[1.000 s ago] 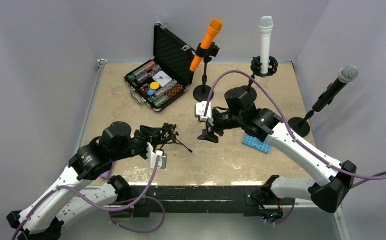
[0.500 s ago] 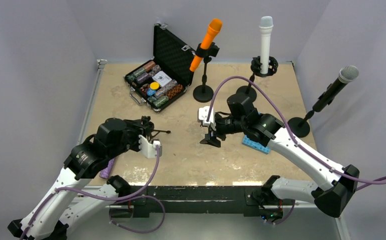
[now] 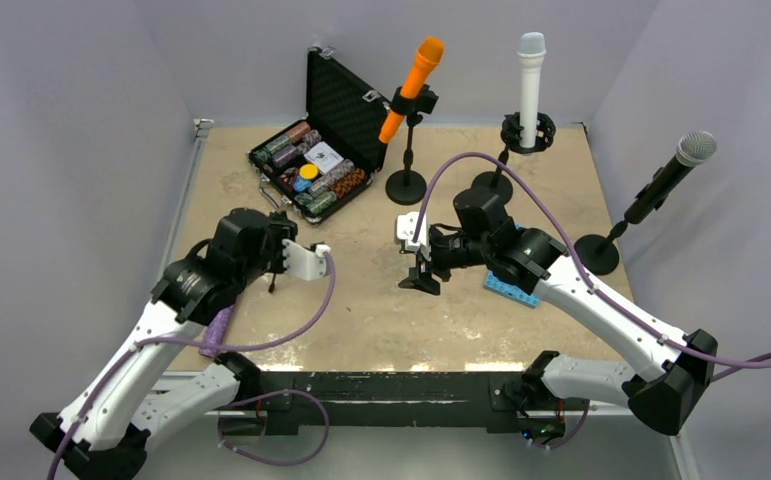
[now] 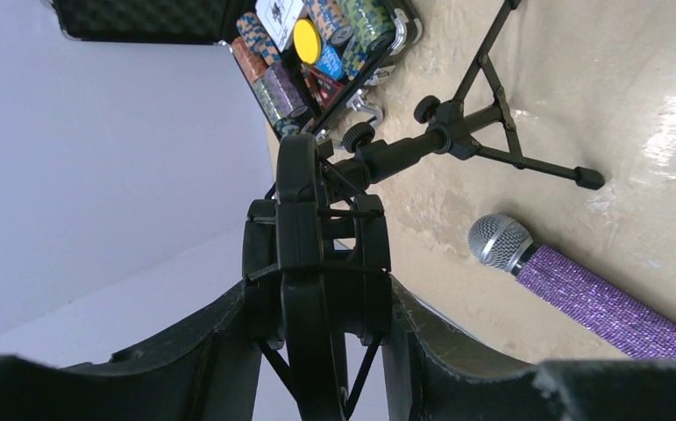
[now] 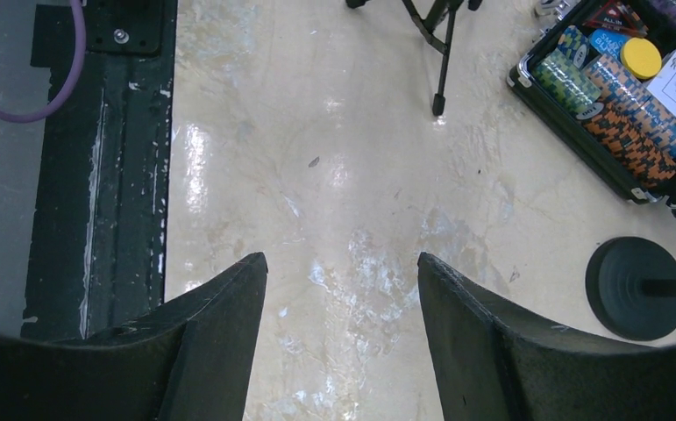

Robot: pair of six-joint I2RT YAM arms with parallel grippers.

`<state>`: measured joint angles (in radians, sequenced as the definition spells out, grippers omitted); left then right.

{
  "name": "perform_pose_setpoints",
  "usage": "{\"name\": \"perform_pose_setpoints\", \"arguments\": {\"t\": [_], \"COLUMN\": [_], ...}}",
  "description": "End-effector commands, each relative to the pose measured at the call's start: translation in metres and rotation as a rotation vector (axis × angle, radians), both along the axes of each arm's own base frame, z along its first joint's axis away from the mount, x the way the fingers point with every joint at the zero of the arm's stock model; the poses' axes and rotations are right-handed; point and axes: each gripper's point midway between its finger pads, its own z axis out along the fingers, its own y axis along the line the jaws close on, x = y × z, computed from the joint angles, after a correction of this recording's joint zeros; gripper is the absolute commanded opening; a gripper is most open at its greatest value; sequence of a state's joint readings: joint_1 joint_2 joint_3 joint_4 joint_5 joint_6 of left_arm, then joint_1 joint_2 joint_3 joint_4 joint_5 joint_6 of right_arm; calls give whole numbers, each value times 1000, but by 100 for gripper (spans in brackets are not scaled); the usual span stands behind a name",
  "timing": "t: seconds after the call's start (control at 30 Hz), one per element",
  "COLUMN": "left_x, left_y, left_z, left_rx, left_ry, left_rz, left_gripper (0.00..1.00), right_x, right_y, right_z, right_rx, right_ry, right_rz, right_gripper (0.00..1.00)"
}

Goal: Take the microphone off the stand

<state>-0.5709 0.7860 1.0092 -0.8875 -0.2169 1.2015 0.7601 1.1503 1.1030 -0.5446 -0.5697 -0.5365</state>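
The mic lies on the worktop by the left arm, out of the stand, which is pinched at its mount by the left gripper. The stand should be lowered clear of the mic; the right gripper is spread, empty.

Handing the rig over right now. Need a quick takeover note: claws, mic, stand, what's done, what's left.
Left claw: shut on the stand, gripping its shock mount. The mount holds no mic.
Right claw: open and empty, above bare table.
Purple mic: lying on the table, apart from the stand.
Done: the mic is out of the stand.
Left: probably just set the stand down and let go.
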Motion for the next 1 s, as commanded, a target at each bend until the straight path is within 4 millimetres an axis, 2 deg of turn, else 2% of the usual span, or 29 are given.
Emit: {"name": "perform_pose_setpoints", "arguments": {"t": [0.0, 0.17, 0.47, 0.77, 0.97], "left_x": [18, 35, 48, 57, 56], "left_y": [17, 24, 46, 53, 51], "left_z": [21, 22, 26, 18, 9], "left_rx": [24, 48, 48, 54, 32], "left_ry": [-28, -51, -60, -72, -48], "left_rz": [158, 223, 339, 381, 385], "left_gripper": [0, 0, 0, 0, 0], "right_x": [1, 2, 2, 4, 3], "right_y": [5, 4, 2, 4, 2], "right_z": [14, 14, 11, 13, 10], "right_rx": [55, 52, 50, 55, 50], "right_ry": [-16, -15, -8, -9, -3], "right_rz": [2, -4, -11, -12, -16], "right_gripper": [67, 67, 67, 67, 67]}}
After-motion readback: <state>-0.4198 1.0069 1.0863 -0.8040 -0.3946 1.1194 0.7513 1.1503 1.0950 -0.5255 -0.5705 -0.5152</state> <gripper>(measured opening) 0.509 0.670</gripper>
